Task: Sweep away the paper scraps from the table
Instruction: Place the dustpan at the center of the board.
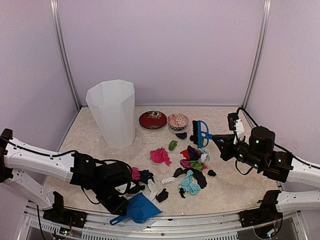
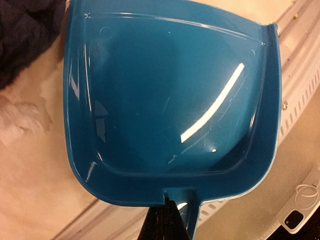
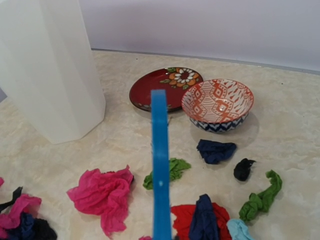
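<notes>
Nothing swept yet — paper scraps (image 1: pixel 160 156) strew the bench (image 1: pixel 235 185) near the bin (image 1: pixel 112 112); left jaws hold an empty dustpan (image 1: pixel 140 209), right jaws a brush (image 1: pixel 201 132).

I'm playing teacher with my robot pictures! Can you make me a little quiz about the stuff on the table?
1. True or false: the dustpan has paper scraps in it.
2. Which gripper holds the brush? A) left B) right
3. What colour is the scrap closest to the patterned bowl?
Key: 1 false, it is empty. 2 B, the right gripper. 3 the navy scrap.
</notes>
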Robot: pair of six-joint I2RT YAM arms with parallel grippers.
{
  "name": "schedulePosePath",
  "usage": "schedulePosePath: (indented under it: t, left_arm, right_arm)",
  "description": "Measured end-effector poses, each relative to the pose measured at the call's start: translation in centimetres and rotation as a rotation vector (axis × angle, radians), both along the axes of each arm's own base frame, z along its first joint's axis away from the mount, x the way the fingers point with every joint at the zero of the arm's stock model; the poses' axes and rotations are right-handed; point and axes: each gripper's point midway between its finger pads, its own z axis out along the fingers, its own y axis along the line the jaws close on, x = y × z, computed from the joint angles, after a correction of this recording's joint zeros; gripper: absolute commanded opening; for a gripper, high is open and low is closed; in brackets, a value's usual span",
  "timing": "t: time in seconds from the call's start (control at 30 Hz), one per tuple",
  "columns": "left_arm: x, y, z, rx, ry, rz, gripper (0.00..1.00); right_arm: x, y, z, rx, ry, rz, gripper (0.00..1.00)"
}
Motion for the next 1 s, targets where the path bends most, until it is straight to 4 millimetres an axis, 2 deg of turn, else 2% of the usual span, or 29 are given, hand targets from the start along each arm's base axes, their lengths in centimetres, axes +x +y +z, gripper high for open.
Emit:
schedulePosePath:
  t: [0.17,0.37,0.47,0.57,0.63,0.8,0.9,1.0]
  left_arm:
    - [3.8,-1.0,-0.9,0.031,-0.059,0.023,0.00]
    - [8.2,-4.0,-0.5,0.021,-0.180,0.016,0.00]
    - [9.9,-4.7,-0.8,0.040,-0.239,0.013,0.00]
    - [10.8,-4.6,-1.5,0.065,-0.275,-0.001,0.01]
    - [11.1,-4.6,-1.7,0.074,-0.293,-0.008,0.07]
    - [11.8,-4.8,-1.4,0.068,-0.338,-0.012,0.31]
    - [12.3,-5.0,-0.3,0.041,-0.371,0.000,0.42]
    - [12.5,-5.5,1.7,-0.016,-0.416,0.010,0.52]
  right_arm:
    - [0.0,0.0,0.0,-0.001,0.000,0.000,0.00]
    - [0.0,-0.1,-0.1,-0.006,0.000,-0.001,0.00]
    - [0.0,-0.2,0.0,-0.005,-0.002,-0.004,0.00]
    - [0.0,-0.3,0.2,-0.001,-0.006,-0.009,0.00]
    - [0.0,-0.3,0.2,-0.002,-0.007,-0.012,0.00]
    - [0.1,-0.4,0.1,-0.006,-0.006,-0.019,0.00]
    - [0.2,-0.3,-0.2,-0.014,0.001,-0.019,0.00]
    - [0.3,-0.2,-0.7,-0.025,0.010,-0.019,0.00]
